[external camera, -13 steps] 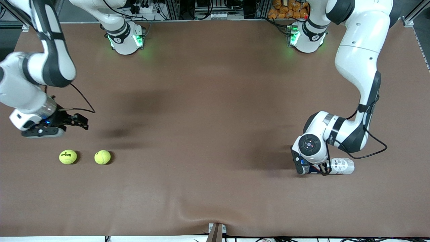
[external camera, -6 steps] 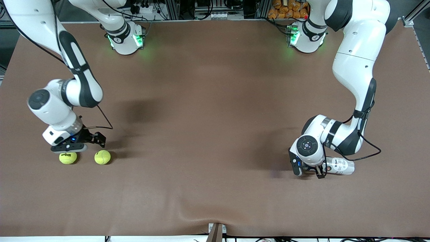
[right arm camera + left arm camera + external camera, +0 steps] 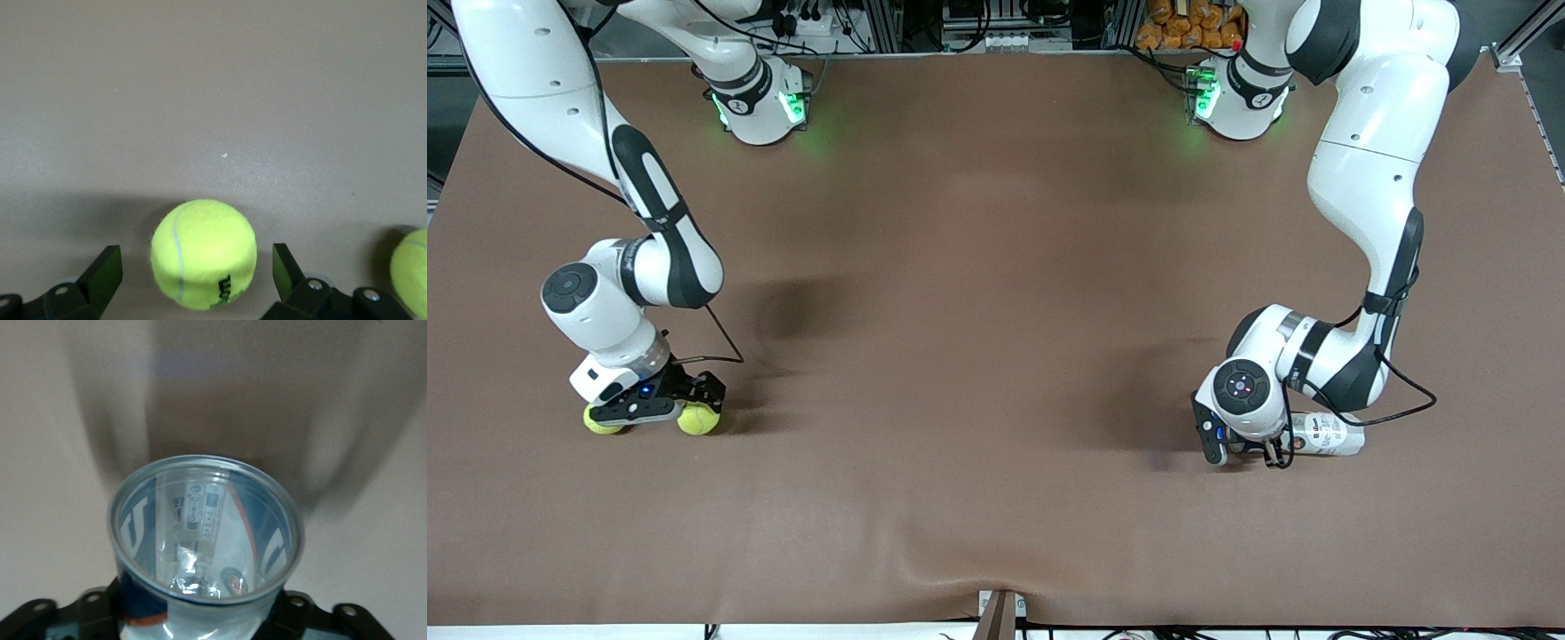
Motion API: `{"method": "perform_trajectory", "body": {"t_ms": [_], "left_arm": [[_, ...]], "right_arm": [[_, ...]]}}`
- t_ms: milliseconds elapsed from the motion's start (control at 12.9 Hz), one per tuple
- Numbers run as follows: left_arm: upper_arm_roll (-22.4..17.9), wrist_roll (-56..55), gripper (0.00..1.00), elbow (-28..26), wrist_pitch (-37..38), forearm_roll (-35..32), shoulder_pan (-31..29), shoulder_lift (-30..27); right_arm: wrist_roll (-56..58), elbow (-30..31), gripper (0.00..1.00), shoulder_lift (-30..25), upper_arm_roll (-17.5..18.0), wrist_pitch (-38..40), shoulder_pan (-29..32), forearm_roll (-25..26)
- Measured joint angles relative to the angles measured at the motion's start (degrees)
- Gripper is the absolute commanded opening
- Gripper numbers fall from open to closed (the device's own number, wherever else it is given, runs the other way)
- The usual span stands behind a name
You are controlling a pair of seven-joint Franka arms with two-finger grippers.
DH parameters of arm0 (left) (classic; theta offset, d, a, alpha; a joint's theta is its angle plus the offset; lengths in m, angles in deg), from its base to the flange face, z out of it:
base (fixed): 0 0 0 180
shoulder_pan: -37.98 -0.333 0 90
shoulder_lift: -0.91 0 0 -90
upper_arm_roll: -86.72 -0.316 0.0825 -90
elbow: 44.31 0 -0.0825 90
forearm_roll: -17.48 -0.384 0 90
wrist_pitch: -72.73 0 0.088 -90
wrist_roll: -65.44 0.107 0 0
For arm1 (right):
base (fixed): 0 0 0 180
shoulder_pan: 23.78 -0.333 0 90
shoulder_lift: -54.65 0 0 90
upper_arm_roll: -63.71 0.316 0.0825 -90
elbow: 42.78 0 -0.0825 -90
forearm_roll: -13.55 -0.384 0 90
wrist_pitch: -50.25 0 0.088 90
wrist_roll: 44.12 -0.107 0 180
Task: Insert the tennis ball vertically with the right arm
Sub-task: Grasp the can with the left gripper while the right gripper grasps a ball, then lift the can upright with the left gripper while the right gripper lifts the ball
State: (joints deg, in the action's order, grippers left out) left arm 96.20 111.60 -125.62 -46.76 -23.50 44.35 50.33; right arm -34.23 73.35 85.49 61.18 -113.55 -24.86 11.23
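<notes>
Two yellow tennis balls lie on the brown table near the right arm's end. My right gripper [image 3: 698,398] is low over the ball [image 3: 699,420] nearer the table's middle, and my hand partly hides the other ball [image 3: 598,421]. In the right wrist view my right gripper [image 3: 197,273] is open with that ball [image 3: 203,253] between its fingers, not touching them; the other ball [image 3: 410,270] shows at the edge. My left gripper [image 3: 1270,447] is closing around a clear plastic ball can [image 3: 1329,436] lying on the table. The left wrist view shows my left gripper [image 3: 207,617] and the can's open mouth [image 3: 205,527].
The brown mat [image 3: 978,311] covers the table, with a wrinkle [image 3: 960,556] near its front edge. The arm bases [image 3: 760,102] stand along the edge farthest from the front camera.
My right arm has swung in and come down from above the table to the two balls, its open fingers now around one. My left gripper with the can has shifted only slightly.
</notes>
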Motion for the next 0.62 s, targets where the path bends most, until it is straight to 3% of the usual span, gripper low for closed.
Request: {"method": "perform_trajectory", "body": {"t_ms": [233,311,466,543,621], "left_arm": [[0.01,0.36,0.5,0.14,-0.07,0.0,0.0,0.01],[0.07,0.42,0.51,0.27,-0.28,0.0,0.03,0.01],[0.66,0.54,0.51,0.93,-0.63,0.03,0.25,-0.11],[1.57,0.55,0.51,1.32,-0.64,0.16,0.24,-0.26],[2.69,0.55,0.51,1.71,-0.65,0.49,0.24,-0.42]], "right_arm": [[-0.09,-0.93,1.0,2.22,0.0,-1.11,-0.04,-0.05],[-0.12,-1.3,0.81,2.82,0.0,-1.17,-0.04,-0.07],[-0.23,-1.81,0.2,3.51,-0.01,-1.31,-0.05,-0.12],[-0.26,-1.96,0.01,3.59,-0.02,-1.36,-0.05,-0.15],[-0.29,-2.18,0.0,3.58,-0.02,-1.4,-0.05,-0.18]]}}
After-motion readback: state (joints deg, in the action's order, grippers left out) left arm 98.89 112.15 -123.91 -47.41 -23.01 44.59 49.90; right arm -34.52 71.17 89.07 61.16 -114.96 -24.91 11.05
